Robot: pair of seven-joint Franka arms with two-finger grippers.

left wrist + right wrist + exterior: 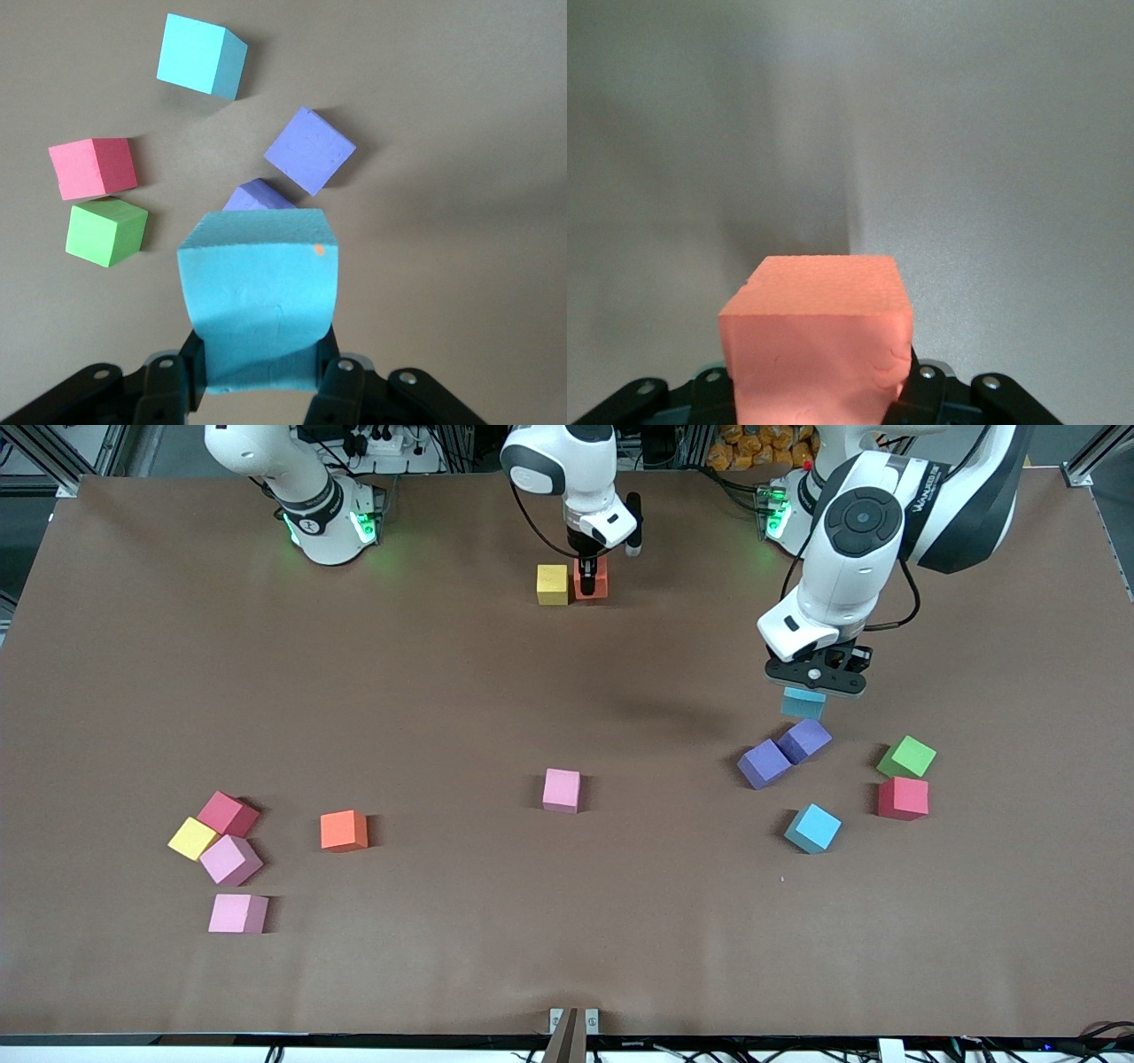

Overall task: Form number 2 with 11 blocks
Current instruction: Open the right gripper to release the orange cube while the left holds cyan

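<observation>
Orange foam is where your digit begins: the orange cube [591, 581] sits clamped in the right gripper [587, 576] a little above the table, just beside the yellow cube [552, 584] close to the robots' bases, so I judge these two start the top row of the number 2.

Your left gripper [815, 684] is closed on a light blue cube [803, 702], lifted over the two purple cubes [784, 753], probably to carry it to that row.

Around them, toward the left arm's end, lie a second light blue cube [812, 828], a red cube [903, 798] and the green cube [906, 757], which you should leave alone.

One pink cube [562, 790] rests mid-table. Toward the right arm's end wait another orange cube [344, 831], a darker pink cube [228, 814], a small yellow cube [192, 838] and two more pink cubes [234, 886], nearer the front camera.
</observation>
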